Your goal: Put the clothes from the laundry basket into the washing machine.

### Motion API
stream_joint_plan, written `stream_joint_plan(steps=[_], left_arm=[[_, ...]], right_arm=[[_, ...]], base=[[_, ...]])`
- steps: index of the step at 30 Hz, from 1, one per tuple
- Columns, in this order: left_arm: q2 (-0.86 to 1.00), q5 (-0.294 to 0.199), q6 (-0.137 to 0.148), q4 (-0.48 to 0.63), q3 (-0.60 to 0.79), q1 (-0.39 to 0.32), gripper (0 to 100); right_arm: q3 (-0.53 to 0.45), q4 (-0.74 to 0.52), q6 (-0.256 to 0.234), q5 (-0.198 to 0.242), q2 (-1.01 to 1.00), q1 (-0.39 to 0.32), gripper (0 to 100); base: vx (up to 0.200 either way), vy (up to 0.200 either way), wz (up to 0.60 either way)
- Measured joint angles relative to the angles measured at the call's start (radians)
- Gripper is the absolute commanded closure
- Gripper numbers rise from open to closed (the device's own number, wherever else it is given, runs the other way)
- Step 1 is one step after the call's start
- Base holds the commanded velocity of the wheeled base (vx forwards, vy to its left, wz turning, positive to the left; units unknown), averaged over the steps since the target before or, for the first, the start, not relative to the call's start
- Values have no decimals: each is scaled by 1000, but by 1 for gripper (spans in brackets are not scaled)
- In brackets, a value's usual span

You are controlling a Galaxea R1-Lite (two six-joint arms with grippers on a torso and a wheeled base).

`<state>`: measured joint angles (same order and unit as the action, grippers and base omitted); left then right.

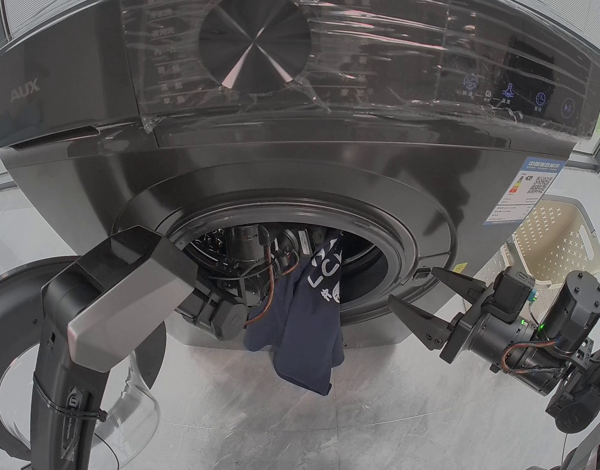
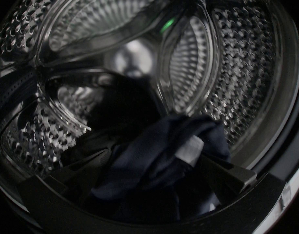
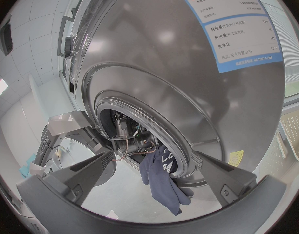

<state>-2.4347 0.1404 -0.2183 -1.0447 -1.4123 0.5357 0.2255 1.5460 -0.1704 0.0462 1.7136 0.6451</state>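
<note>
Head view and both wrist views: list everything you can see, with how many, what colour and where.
washing machine: one, dark grey, straight ahead
door: one, clear window, open to the left
drum: one, steel, inside the machine
garment: one, navy, hanging from the drum opening
laundry basket: one, cream, right of machine
label: one, blue-white, machine front
left gripper: one, black, open, inside drum, around the garment
right gripper: one, black, open, right of the opening

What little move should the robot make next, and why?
Probably draw the open left pincer back out of the drum toward the dangling end of the navy blue cloth garment to lift it in: much of it hangs out of the dark grey metal washing machine, toward the floor.
</note>
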Motion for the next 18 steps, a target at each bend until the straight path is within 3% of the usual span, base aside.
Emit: stream_joint_plan(steps=[11,17,18], left_arm=[[151,-137,5,23,342,73,0],[143,-143,26,13,380,87,0],[137,-143,30,9,381,87,100]], right_arm=[[2,0,1,-1,-1,2,0],[3,0,1,-1,-2,3,0],[3,0,1,-1,-3,3,0]], base=[[0,0,0],[0,0,0],[0,0,0]])
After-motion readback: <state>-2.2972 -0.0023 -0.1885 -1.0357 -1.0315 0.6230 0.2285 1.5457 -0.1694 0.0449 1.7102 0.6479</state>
